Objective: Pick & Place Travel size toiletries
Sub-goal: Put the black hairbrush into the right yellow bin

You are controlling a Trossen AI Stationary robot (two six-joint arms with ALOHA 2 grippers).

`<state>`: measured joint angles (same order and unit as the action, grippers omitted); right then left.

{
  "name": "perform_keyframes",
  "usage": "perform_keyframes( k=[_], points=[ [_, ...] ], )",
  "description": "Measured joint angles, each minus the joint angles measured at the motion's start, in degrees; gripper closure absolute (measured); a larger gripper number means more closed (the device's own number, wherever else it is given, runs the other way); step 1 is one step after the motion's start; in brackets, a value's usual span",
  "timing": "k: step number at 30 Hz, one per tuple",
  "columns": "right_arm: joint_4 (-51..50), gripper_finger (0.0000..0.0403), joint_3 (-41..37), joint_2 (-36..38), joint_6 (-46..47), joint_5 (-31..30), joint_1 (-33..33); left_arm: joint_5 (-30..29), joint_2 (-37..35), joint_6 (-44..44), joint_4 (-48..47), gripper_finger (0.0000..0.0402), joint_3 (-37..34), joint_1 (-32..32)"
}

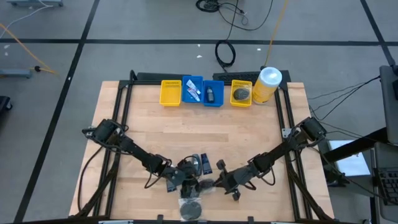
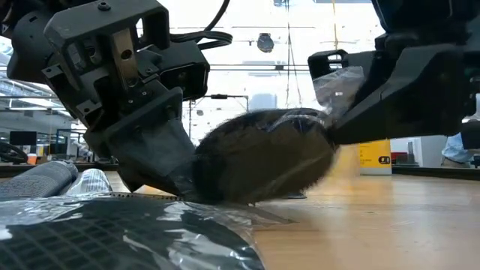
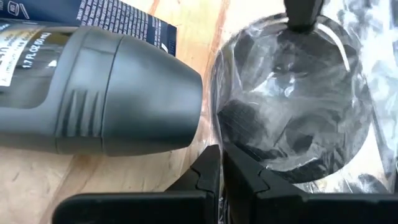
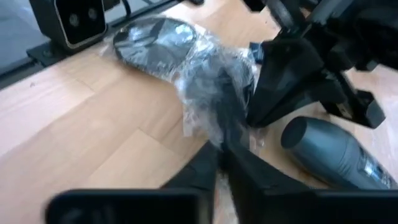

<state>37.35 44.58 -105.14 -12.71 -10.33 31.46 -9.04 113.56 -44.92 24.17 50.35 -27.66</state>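
Blue bin (image 1: 212,99) holds a dark bottle (image 1: 210,94).

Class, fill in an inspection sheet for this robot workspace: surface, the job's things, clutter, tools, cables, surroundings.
Surface: wooden table, bare across its middle.
Job's things: wrapped mesh puff lifted between both tools; second wrapped puff on the near edge; grey bottle lying beside them; more items in three of the four bins at the far edge.
Clutter: yellow canister beside the bins.
Tools: left tool shut on the puff's wrapper; right tool shut on the wrapper's opposite side.
Cables: black coil and yellow lead on the floor.
Surroundings: grey floor with dark lines; no people seen clearly.
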Motion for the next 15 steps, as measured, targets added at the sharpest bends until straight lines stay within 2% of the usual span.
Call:
perform_keyframes(
  k=[9,15],
  points=[
    [-0.5,0.04,0.0,0.0,0.9,1.2,0.0,-1.5,0.0,2.3,0.2,0.0382,0.0,0.2],
    [-1.2,0.0401,0.0,1.3,0.6,-0.4,0.3,-3.4,-2.6,5.8,-0.7,0.0382,-0.2,0.7]
  ],
)
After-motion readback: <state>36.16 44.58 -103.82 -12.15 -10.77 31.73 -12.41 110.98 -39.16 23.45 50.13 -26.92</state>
